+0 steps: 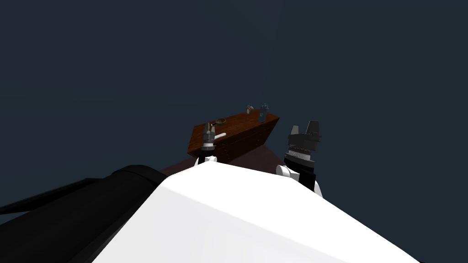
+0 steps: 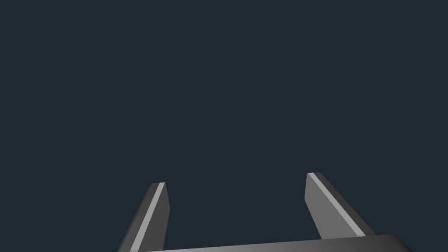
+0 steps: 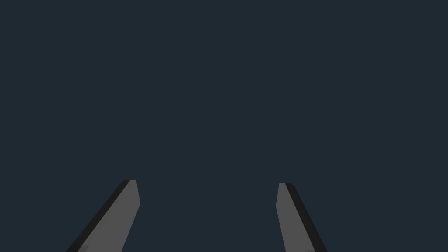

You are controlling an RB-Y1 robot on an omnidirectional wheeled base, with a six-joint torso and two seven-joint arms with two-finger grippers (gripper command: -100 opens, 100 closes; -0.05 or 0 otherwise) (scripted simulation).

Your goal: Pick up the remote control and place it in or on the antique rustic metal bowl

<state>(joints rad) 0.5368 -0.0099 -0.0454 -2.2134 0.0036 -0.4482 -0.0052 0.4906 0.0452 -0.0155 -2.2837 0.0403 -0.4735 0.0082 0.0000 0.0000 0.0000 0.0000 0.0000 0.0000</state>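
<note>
L gripper [image 2: 236,178] & R gripper [image 3: 208,182]: fingers spread, empty. Remote control [image 1: 213,123], a dark sliver part-hidden behind L gripper, lies on cabinet [image 1: 247,125] at approx. 8 o'clock of bowl [image 1: 221,121]; details indistinct.

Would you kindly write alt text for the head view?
A dark wooden chest of drawers stands ahead against a plain blue-grey backdrop, a small brownish bowl and a few small items on its top. The left gripper is raised before the bowl's end; the right gripper, open, is to the chest's right.
</note>
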